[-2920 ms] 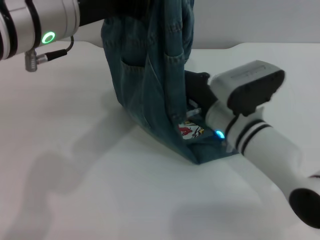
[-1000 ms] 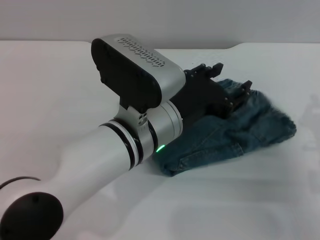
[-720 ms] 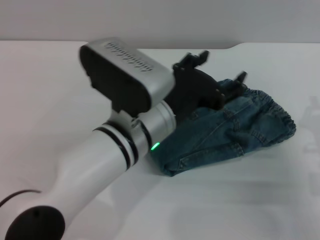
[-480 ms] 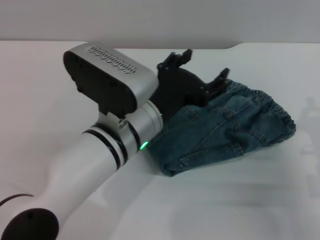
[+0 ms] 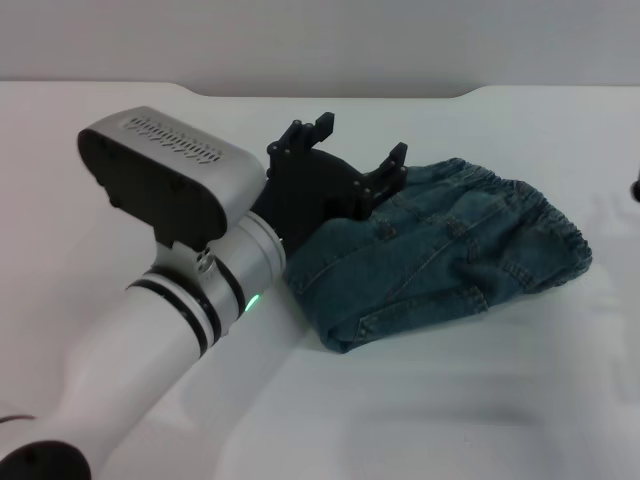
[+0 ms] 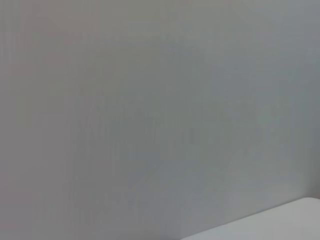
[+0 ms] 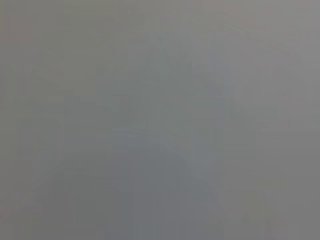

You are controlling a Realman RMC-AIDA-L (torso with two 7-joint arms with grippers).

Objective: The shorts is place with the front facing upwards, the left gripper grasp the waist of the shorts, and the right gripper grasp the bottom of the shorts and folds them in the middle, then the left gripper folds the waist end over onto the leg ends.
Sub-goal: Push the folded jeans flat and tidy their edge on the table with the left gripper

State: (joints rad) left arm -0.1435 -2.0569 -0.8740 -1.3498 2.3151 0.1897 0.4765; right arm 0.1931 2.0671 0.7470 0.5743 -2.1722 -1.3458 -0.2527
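The denim shorts (image 5: 450, 255) lie folded in a compact bundle on the white table (image 5: 430, 420), right of centre in the head view. The puckered waist (image 5: 545, 205) sits on top along the bundle's far right side. The leg ends are hidden in the fold. My left gripper (image 5: 352, 142) hovers at the bundle's far-left edge, open, with nothing between its black fingers (image 5: 308, 128). Only a black sliver of my right gripper (image 5: 636, 187) shows at the frame's right edge, well apart from the shorts. Neither wrist view shows the shorts.
My left arm's silver forearm (image 5: 150, 330) crosses the lower left of the table. A grey wall stands behind the table's far edge (image 5: 330, 95). The left wrist view shows that wall and a table corner (image 6: 280, 225).
The shorts went from hanging between both grippers to lying folded on the table. Over the last second my open left gripper drew back leftward off the bundle, which stayed still.
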